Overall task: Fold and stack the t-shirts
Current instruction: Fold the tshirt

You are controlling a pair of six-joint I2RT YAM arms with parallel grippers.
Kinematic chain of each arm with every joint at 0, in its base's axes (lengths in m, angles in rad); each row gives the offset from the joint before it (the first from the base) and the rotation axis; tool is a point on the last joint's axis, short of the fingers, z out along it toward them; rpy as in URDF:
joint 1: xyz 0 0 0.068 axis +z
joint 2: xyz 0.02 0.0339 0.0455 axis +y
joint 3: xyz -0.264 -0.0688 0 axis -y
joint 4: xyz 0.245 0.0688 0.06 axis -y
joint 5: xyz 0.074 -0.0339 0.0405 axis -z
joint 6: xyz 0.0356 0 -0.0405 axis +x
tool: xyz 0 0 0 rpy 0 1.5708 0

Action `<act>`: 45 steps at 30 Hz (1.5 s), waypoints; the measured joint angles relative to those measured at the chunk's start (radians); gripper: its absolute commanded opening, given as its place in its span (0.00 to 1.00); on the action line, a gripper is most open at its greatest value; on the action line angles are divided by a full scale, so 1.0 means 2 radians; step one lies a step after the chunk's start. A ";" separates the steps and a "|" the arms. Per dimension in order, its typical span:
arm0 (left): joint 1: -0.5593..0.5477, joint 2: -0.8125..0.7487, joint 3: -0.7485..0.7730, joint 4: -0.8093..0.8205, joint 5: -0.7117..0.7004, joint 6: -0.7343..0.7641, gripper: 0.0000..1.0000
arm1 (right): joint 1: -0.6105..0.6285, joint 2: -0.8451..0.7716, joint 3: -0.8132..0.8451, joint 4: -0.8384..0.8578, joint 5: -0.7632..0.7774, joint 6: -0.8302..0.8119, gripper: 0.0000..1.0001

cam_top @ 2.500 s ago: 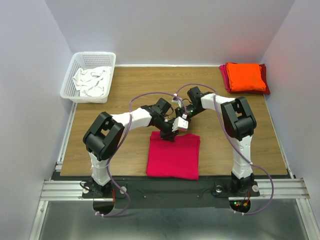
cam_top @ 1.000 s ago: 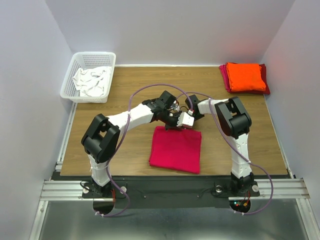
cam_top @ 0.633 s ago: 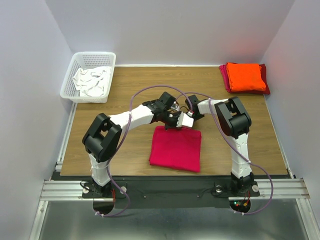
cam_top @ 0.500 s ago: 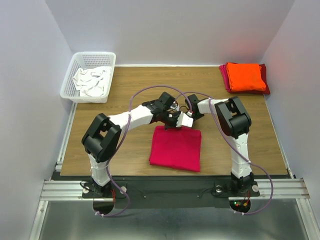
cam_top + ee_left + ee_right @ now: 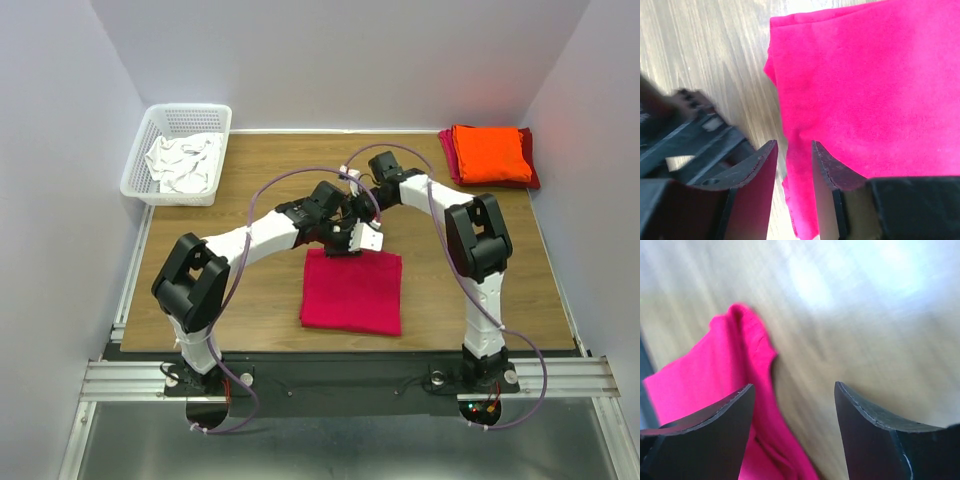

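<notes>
Pinkish-red t-shirt (image 5: 352,292) folded flat, near ctr of table (image 5: 540,285); not yet stacked w/ orange t-shirt (image 5: 490,152) atop darker red t-shirt (image 5: 530,182), far right corner. Both arms bent in over its far edge: left gripper (image 5: 795,150) parted narrowly, right gripper (image 5: 792,390) wide, neither holding cloth.

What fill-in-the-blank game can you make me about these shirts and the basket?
The folded pinkish-red cloth t-shirt lies on the brown ____ table.
The vivid ____ folded cloth t-shirt sits on top of a darker red cloth one.
The white plastic basket holds crumpled ____ cloth.
Missing words: wooden; orange; white.
</notes>
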 measured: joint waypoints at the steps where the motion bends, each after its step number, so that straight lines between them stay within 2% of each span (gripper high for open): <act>1: -0.001 -0.002 0.000 0.000 -0.005 -0.002 0.46 | -0.001 -0.002 0.007 0.000 0.013 -0.001 0.70; 8: 0.026 -0.036 0.005 -0.016 -0.008 -0.027 0.53 | -0.039 -0.035 0.031 -0.006 0.054 -0.010 0.62; 13: 0.089 -0.059 0.008 -0.037 0.021 -0.042 0.54 | -0.098 -0.120 -0.030 -0.033 0.058 -0.046 0.61; 18: 0.133 -0.043 0.009 -0.065 0.047 -0.049 0.54 | -0.099 -0.188 -0.101 -0.057 0.060 -0.083 0.60; 26: 0.137 0.028 0.029 -0.112 0.072 -0.041 0.54 | -0.088 -0.160 -0.135 -0.073 0.081 -0.127 0.55; 37: 0.137 0.046 0.037 -0.139 0.084 -0.023 0.54 | -0.088 -0.157 -0.166 -0.075 0.083 -0.146 0.54; 45: 0.137 0.063 0.038 -0.149 0.085 -0.017 0.44 | -0.088 -0.165 -0.175 -0.085 0.077 -0.157 0.35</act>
